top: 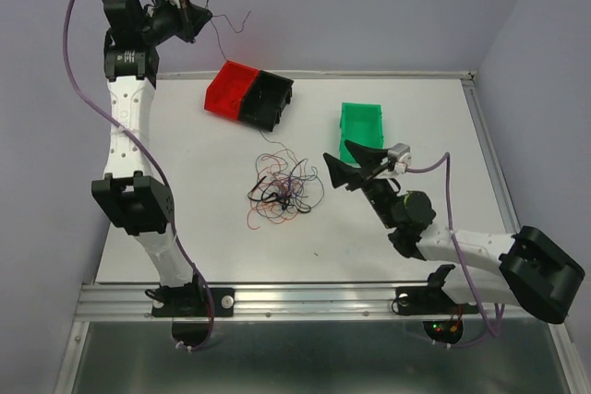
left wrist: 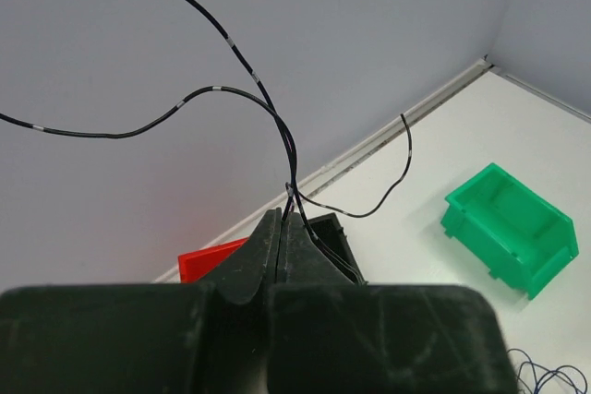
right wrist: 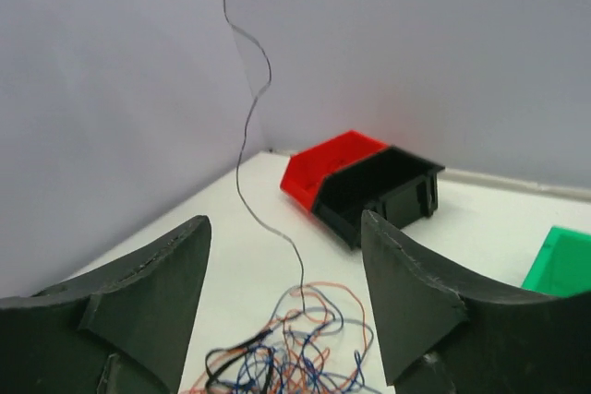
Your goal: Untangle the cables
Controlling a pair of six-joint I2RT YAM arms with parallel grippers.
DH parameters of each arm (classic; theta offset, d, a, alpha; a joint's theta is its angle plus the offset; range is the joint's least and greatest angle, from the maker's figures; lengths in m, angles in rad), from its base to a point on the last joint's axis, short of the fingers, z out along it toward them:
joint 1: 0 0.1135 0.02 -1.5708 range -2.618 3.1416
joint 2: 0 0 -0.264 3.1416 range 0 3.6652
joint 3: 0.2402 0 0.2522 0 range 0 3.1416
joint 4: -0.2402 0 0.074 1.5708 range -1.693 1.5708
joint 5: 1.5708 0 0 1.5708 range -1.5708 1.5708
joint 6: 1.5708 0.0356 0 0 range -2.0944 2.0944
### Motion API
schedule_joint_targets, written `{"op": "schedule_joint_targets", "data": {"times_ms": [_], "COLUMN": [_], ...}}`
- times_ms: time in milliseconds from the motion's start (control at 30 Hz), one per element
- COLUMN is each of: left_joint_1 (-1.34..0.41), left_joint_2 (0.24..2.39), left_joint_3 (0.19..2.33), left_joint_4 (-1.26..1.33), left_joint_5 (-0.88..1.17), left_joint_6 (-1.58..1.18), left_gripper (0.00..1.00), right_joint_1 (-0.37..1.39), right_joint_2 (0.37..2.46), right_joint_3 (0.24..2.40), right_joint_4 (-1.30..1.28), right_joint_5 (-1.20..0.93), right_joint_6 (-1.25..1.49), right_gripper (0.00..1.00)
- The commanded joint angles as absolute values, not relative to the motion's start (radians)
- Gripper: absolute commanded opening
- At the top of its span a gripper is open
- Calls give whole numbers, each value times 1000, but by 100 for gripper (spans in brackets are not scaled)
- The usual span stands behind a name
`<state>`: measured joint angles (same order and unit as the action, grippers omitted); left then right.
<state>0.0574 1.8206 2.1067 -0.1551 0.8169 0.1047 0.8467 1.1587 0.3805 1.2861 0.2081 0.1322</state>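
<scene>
Left gripper is clamped on one black wire, raised high above the table. Its strand trails down to the cables heaped mid-table. Right gripper gapes empty beside them. These light, limp strands probably snag, so grip a single strand near the heap.

Nothing to read here: no text, label, brand, number or sign comes through legibly in any view. The closest thing to a mark is a set of pale little bands spaced along the black cable in the left wrist view, too small to make out as characters.
</scene>
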Motion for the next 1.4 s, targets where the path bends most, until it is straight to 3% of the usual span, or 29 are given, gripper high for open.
{"op": "schedule_joint_targets", "data": {"times_ms": [0,100,267,733,833,933,967,1033,1067,1133,1167,1367], "left_joint_1": [87,107,110,110,109,110,110,110,110,117,120,170], "left_joint_2": [1809,1809,1783,1763,1760,1758,1756,1755,1756,1755,1758,1787], "left_joint_3": [2180,2186,2168,2168,2169,2171,2169,2169,2169,2169,2169,2184], "left_joint_4": [-115,-103,-103,-97,-97,-95,-97,-100,-103,-107,-107,-109], "left_joint_5": [828,819,827,811,801,781,773,747,741,724,723,703], "left_joint_6": [89,87,92,86,90,103,106,113,121,123,123,87], "left_gripper": [0,0,0,0,0,0,0,0,0,0,0,0], "right_joint_1": [853,847,795,788,790,790,788,788,788,788,787,767], "right_joint_2": [1247,1359,1531,1784,1805,1793,1787,1764,1735,1703,1660,1488], "right_joint_3": [457,581,711,953,966,956,945,921,892,861,829,701], "right_joint_4": [1200,1007,904,660,617,575,569,555,552,546,546,535], "right_joint_5": [207,187,6,-235,-230,-177,-155,-89,-69,-28,-11,101], "right_joint_6": [81,72,164,270,267,261,261,261,261,255,256,276], "right_gripper": [72,79,92,89,75,69,54,33,15,5,1,1]}}
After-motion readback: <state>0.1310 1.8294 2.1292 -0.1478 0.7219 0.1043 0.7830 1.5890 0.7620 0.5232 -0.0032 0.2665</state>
